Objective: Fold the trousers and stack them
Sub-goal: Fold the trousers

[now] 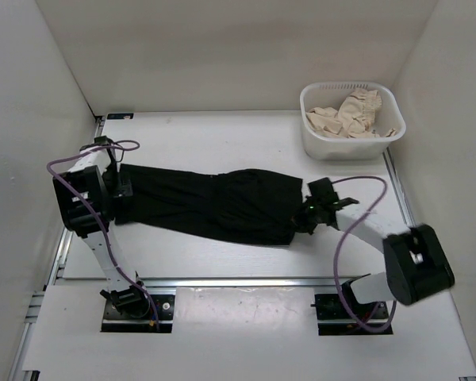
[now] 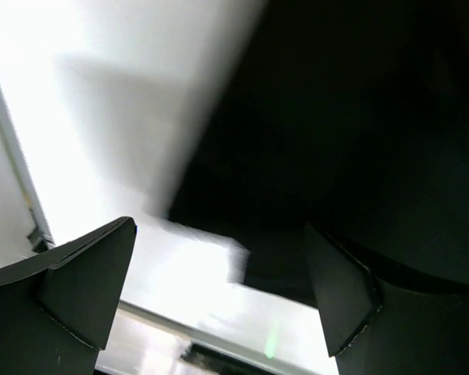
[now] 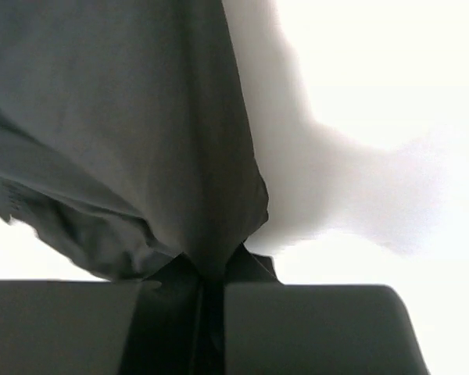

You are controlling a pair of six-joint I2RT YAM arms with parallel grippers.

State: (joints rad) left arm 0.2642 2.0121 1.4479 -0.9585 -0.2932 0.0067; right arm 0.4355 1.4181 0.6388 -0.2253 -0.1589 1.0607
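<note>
The black trousers [image 1: 214, 204] lie stretched left to right across the middle of the white table. My left gripper [image 1: 120, 190] is at their left end with its jaws open; in the left wrist view the black cloth [image 2: 344, 133] lies beyond the two spread fingers [image 2: 86, 289], with bare table between them. My right gripper [image 1: 305, 216] is at the right end and is shut on the edge of the trousers [image 3: 141, 117], the cloth pinched between its fingers [image 3: 313, 328].
A white basket [image 1: 312, 127] with beige frilled garments [image 1: 351, 115] stands at the back right. White walls close in the table on the left, back and right. A metal rail [image 1: 238, 282] runs along the near edge.
</note>
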